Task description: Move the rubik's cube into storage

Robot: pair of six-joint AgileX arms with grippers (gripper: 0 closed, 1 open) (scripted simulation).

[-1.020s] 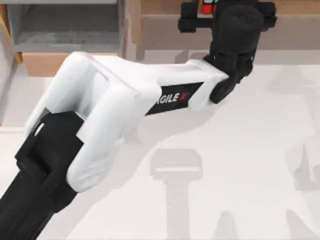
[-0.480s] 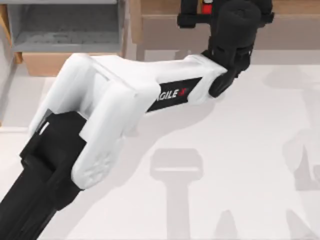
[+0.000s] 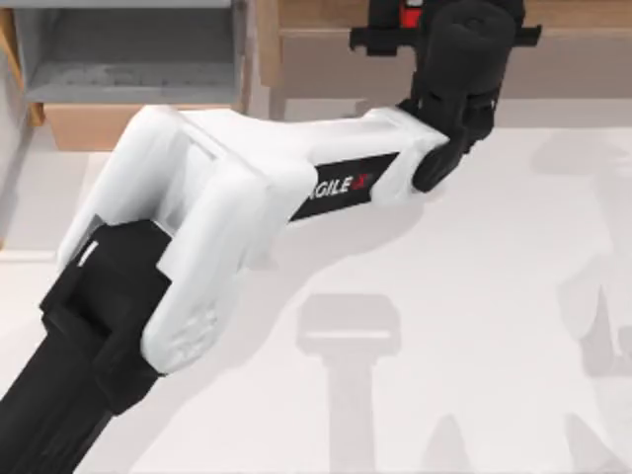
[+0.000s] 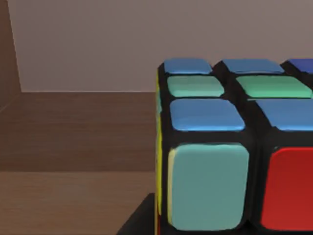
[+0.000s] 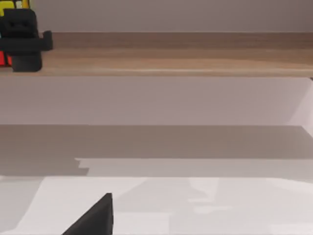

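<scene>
Wooden shelf [image 3: 326, 15] at the table's [image 3: 474, 296] far edge was the landmark: above it the left gripper [image 3: 407, 18] stayed clamped on the rubik's cube [image 3: 409, 14], held over the brown shelf board. Left of that shelf stood a grey cabinet [image 3: 128, 59]. Whether the right gripper [image 5: 93, 218] was open, I could not tell
</scene>
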